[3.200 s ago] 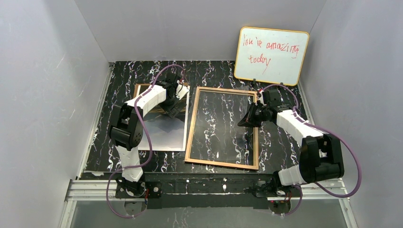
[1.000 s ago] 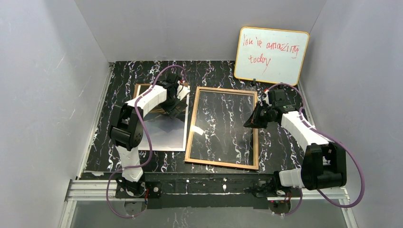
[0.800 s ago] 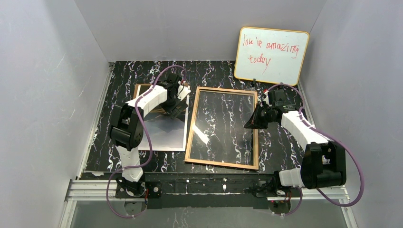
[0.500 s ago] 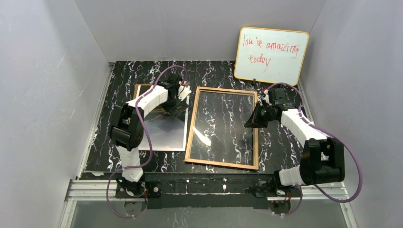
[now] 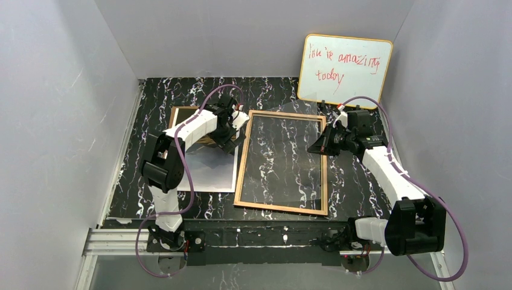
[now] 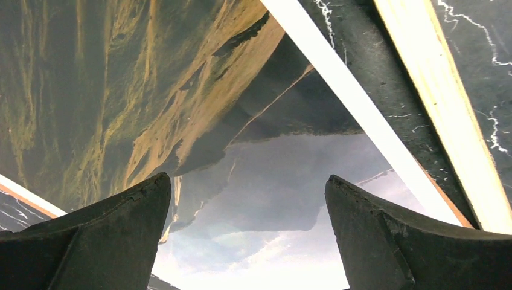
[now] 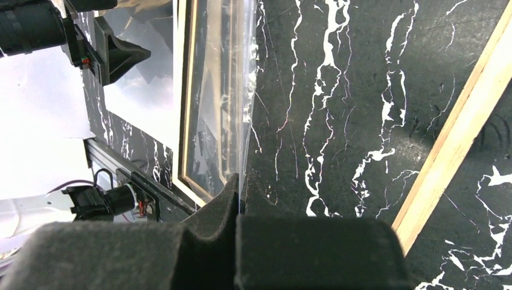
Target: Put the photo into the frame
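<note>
The frame (image 5: 243, 163) lies tan back up in the middle of the table. My right gripper (image 5: 320, 147) is over its right rail and shut on the right edge of the clear glass pane (image 5: 284, 151), which tilts up out of the frame. In the right wrist view the pane (image 7: 220, 90) runs edge-on from my shut gripper (image 7: 236, 187), and a frame rail (image 7: 465, 133) lies to the right. The photo (image 5: 208, 169) lies face up left of the frame. My left gripper (image 5: 232, 136) is open just above its far right part. The left wrist view shows the photo (image 6: 151, 90) between my spread fingers (image 6: 108, 229).
A brown backing panel (image 5: 181, 113) lies under the photo's far end. An orange-edged whiteboard (image 5: 344, 71) with red writing leans on the back wall at the right. Grey walls enclose the table on three sides. The frame's left rail (image 6: 441, 103) runs close to my left gripper.
My right gripper has moved right and up with the pane's edge, tilting the pane further out of the frame. My left gripper has shifted slightly right over the photo, still open.
</note>
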Controlling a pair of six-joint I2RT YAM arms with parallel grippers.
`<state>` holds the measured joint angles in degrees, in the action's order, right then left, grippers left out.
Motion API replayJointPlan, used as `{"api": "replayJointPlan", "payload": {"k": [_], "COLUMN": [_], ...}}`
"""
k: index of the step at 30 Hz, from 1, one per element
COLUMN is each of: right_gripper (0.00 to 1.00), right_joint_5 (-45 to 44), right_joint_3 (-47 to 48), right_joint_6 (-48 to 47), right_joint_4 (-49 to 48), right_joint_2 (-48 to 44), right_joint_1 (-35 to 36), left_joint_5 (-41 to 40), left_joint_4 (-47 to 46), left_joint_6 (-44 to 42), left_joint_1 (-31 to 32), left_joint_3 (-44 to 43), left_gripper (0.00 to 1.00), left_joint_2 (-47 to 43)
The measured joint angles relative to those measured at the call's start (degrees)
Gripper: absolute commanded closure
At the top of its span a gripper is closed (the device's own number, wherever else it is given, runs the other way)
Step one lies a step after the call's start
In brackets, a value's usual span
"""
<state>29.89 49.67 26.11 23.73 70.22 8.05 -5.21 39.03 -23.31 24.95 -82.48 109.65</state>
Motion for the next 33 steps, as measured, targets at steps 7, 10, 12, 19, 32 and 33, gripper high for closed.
{"api": "replayJointPlan", "payload": {"k": [7, 10, 12, 19, 32, 33], "right_gripper": [0.99, 0.99, 0.99, 0.99, 0.71, 0.66], "right_joint_5": [1.07, 1.55, 1.68, 2.34, 3.72, 3.67], "right_joint_3": [-1.27, -1.57, -1.57, -1.84, -3.54, -4.09], "right_joint_6": [0.22, 0.52, 0.68, 0.68, 0.92, 1.14], "right_joint_4": [-1.75, -2.32, -2.56, -3.72, -7.56, -7.93], "right_joint_2": [1.22, 2.69, 3.65, 5.22, 6.27, 6.27], "right_joint_1": [-0.24, -0.57, -0.72, -0.92, -0.96, -0.96], "left_joint_5": [1.46, 1.68, 1.86, 2.27, 2.25, 2.25], "left_joint_4": [0.28, 0.28, 0.28, 0.09, -0.02, -0.02], "left_joint_6": [0.37, 0.39, 0.42, 0.5, 0.59, 0.59], "left_joint_1": [0.04, 0.02, 0.04, 0.39, 0.68, 0.68], "left_joint_3": [-0.07, -0.07, -0.07, -0.07, -0.07, -0.07], "left_gripper": [0.02, 0.02, 0.02, 0.02, 0.02, 0.02], "left_joint_2": [0.0, 0.0, 0.0, 0.72, 2.1, 2.1]}}
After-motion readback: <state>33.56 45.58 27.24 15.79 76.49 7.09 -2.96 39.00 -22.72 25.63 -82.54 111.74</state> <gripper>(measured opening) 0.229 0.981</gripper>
